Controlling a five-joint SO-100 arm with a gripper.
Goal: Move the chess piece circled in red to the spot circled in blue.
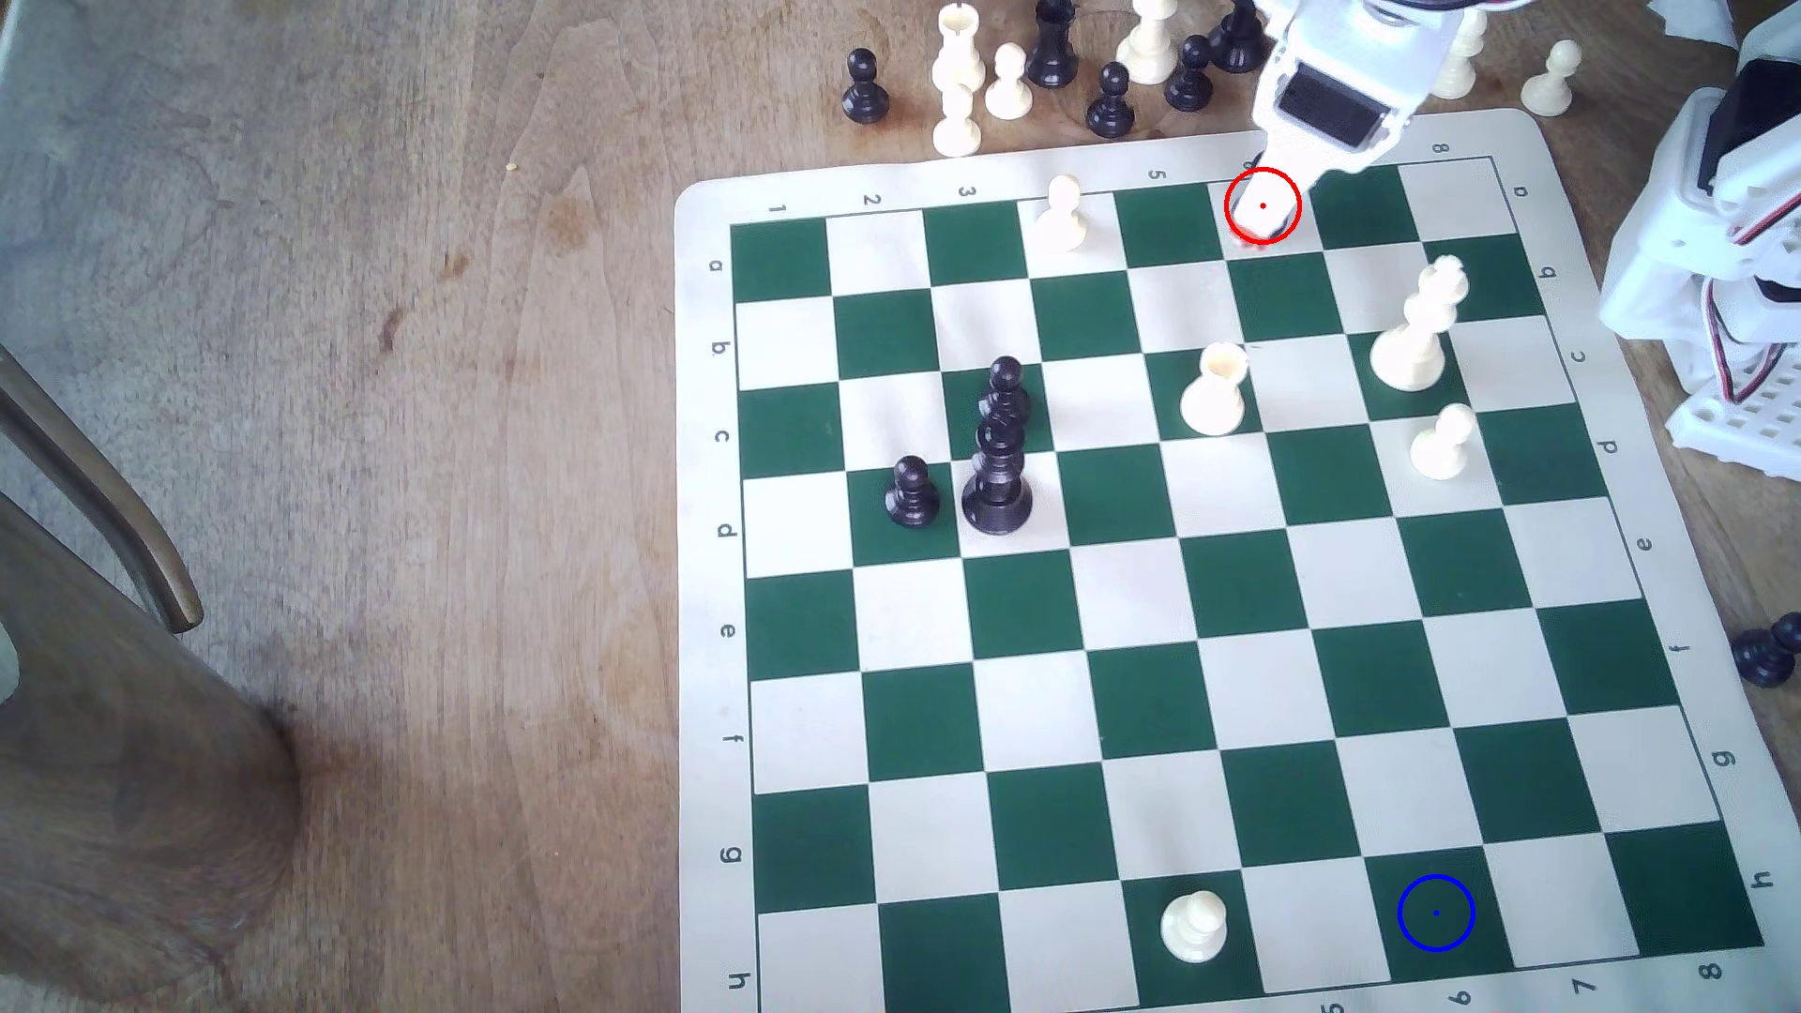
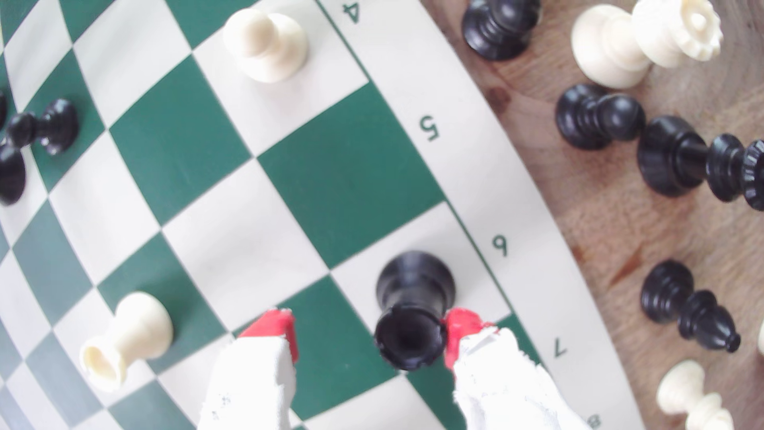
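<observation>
In the wrist view the chess piece circled in red (image 2: 413, 306), a glossy black rook-like piece, stands upright on a cream square by the board's "6" mark. My gripper (image 2: 370, 326) is open around its top. One red-tipped finger (image 2: 461, 330) touches the piece's rim, and the other finger (image 2: 275, 326) stands a wide gap away. In the exterior view the gripper (image 1: 1263, 226) comes down inside the red ring at the board's far edge and covers the piece. The spot circled in blue (image 1: 1436, 913) is a bare dark green square in the near row, towards the exterior view's right.
White pieces stand near my gripper (image 1: 1062, 209) (image 1: 1213, 390) (image 1: 1418, 326) (image 1: 1442, 443), and one in the near row (image 1: 1194, 925). Black pieces cluster at the board's left (image 1: 999, 458) (image 1: 911, 492). Captured pieces crowd the table beyond the far edge (image 1: 1111, 97). The arm's base (image 1: 1735, 243) is at the right.
</observation>
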